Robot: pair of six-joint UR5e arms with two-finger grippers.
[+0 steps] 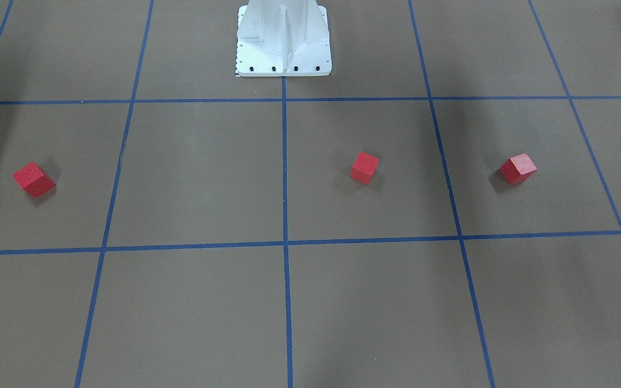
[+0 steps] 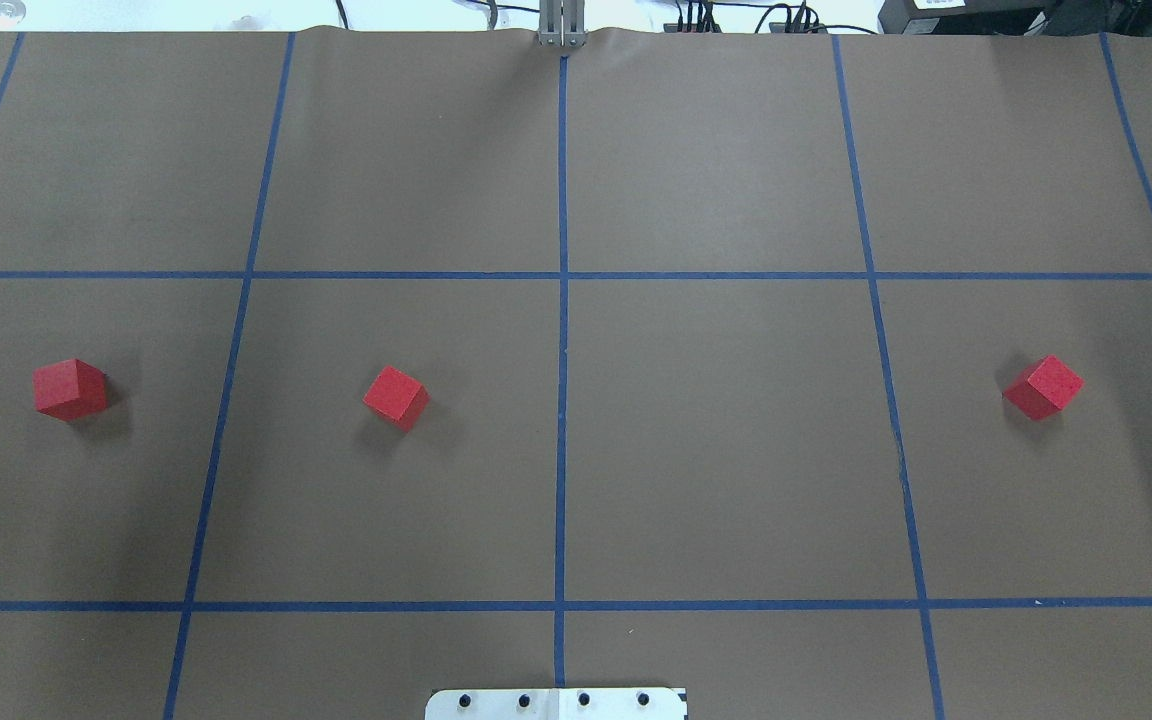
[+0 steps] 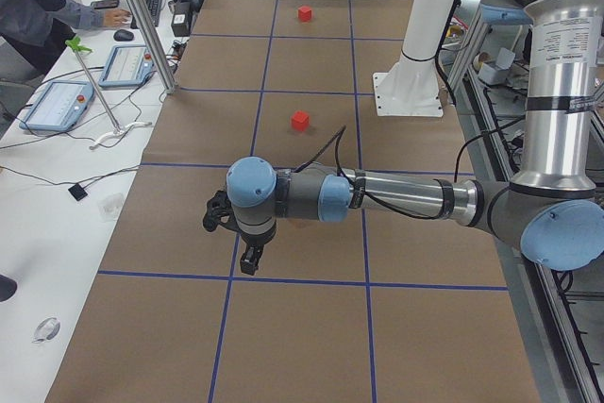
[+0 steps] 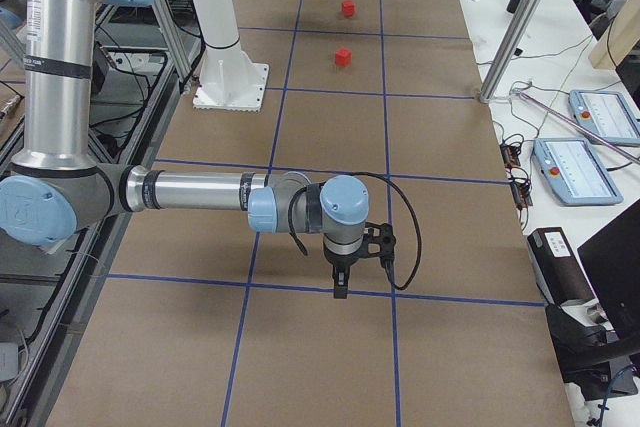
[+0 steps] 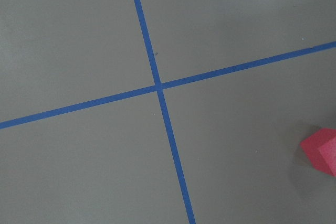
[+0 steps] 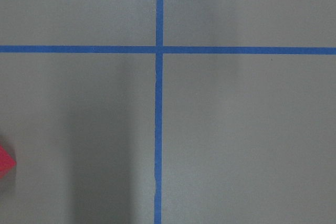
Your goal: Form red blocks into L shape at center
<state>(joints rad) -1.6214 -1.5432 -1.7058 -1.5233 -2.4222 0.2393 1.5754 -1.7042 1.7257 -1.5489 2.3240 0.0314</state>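
Three red blocks lie apart in a row on the brown floor. In the overhead view one red block (image 2: 69, 389) is at far left, one (image 2: 396, 397) is left of the middle tape line, and one (image 2: 1042, 387) is at far right. In the front view they are at the right (image 1: 518, 168), the middle (image 1: 364, 167) and the left (image 1: 34, 179). The center (image 2: 562, 430) on the middle blue line is bare. My left gripper (image 3: 248, 261) and my right gripper (image 4: 340, 287) hang over tape lines; both are open. Each wrist view catches only a block's edge (image 5: 321, 150) (image 6: 5, 162).
The white base (image 1: 283, 46) stands at the middle line's end. Operators sit at a side table with tablets (image 3: 58, 103) beyond the floor's far edge. Metal posts (image 3: 142, 21) stand at that edge. More tablets (image 4: 600, 112) lie on the side table.
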